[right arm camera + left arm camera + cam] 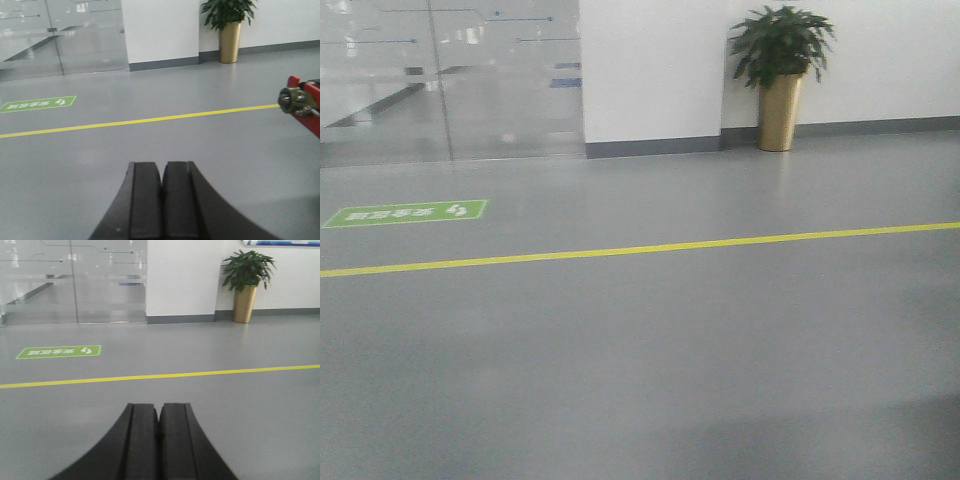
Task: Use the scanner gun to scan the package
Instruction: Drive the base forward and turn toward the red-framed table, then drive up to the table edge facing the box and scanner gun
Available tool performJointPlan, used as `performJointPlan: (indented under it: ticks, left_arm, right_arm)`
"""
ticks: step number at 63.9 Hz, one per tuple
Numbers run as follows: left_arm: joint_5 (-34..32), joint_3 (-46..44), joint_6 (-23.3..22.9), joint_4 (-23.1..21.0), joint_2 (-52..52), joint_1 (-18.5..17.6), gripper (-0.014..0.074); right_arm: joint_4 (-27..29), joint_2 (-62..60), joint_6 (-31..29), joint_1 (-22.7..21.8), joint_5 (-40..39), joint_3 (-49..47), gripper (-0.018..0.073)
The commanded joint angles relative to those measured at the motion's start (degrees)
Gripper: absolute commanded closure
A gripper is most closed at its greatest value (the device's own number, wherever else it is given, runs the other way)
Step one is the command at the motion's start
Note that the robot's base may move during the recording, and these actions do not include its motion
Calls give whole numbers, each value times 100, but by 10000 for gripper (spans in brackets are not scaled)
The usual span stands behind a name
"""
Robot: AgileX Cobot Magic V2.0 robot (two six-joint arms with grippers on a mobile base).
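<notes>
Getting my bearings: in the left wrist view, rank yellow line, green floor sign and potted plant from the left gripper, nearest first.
1. Yellow line, straight ahead, spanning the view.
2. Green floor sign, beyond the line, left.
3. Potted plant, far right, at the back.

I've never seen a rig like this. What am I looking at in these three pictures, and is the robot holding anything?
This is a two-armed robot on a mobile base. One picture comes from a camera facing forward. The other two come from cameras on the wrists, each looking along its own claw. The paired black shapes at the bottom are the left claw and the right claw, both shut with nothing between the fingers. Only the end of a table shows; the rest is grey floor with a yellow line, a green floor sticker, a glass wall and a potted plant. The red metal part at the edge of the right wrist view is the end of the table's frame. Neither package nor scanner gun is in view.
</notes>
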Motion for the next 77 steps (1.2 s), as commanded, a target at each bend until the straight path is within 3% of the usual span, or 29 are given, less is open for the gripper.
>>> performJointPlan:
  ticks: [1, 77]
  left_arm:
    - [-119, -15, -21, -11, -25, 7, 707]
    - [-119, -15, -21, -11, -25, 44, 707]
  right_arm:
    - [-24, -19, -14, 0, -108, 0, 721]
    - [-24, -19, -14, 0, -108, 0, 721]
